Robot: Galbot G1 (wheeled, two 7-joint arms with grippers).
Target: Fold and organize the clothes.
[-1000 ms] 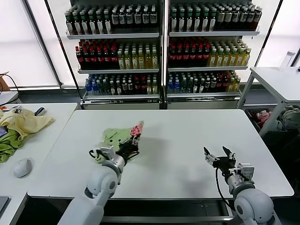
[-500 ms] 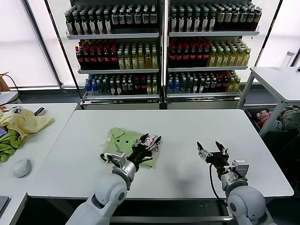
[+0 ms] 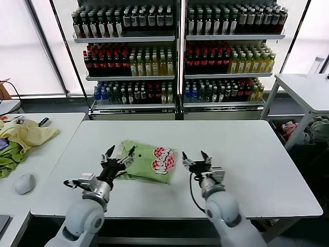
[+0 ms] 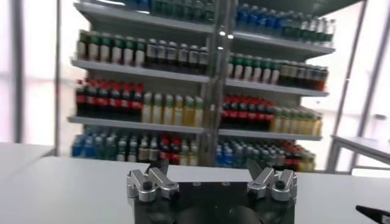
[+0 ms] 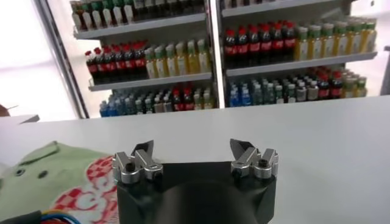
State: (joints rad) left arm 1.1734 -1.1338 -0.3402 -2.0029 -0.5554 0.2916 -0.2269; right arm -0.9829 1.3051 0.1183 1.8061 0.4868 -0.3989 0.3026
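Both grippers have shifted since half a second ago: left gripper (image 3: 119, 153) has let go of the shirt and drawn back to its left edge, right gripper (image 3: 195, 157) has swung in from well out on the table to just beside the shirt's right edge. Left fingers (image 4: 148, 181) spread wide, nothing between them; wrist view shows only the bottle shelves (image 4: 201, 97) beyond, so the gripper points across and past the cloth rather than down at it. Right fingers (image 5: 135, 163) equally wide, empty, with the green cloth and its red-pink print (image 5: 85, 192) just off to one side. Light green shirt (image 3: 146, 162) lies in a rough folded bundle near the middle of the white table (image 3: 267, 154), print (image 3: 162, 159) facing up, small dark buttons (image 3: 127, 149) showing at the far left corner. Judgement: the right gripper goes in to take the bundle's right edge for the next fold or to square it up, while the left draws away; fold looks partial, edges uneven. More clothes (image 3: 20, 136) heaped on the side table (image 3: 51, 154), well apart.
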